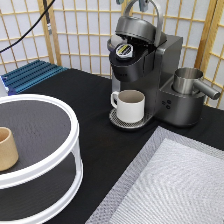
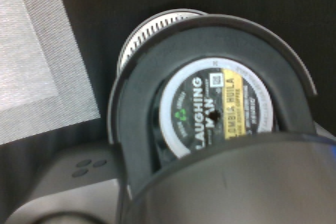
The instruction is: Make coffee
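The small white coffee pod [image 1: 123,50] with its dark foil top sits inside the open grey coffee machine [image 1: 150,75], above the cream-white handled mug [image 1: 129,105], while the gripper [image 1: 142,4] barely peeks in over the raised lid, its claw's state impossible to tell.

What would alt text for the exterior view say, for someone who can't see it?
A coffee pod sits in the open brew chamber of a dark grey coffee machine, with a cream-white mug on its drip tray below. The gripper is barely visible at the exterior view's top, above the raised lid. A tan cup stands on a white two-tier turntable at left.

Coffee pod [image 1: 123,50] [image 2: 213,114], dark foil top with yellow print, seated in the open brewer chamber
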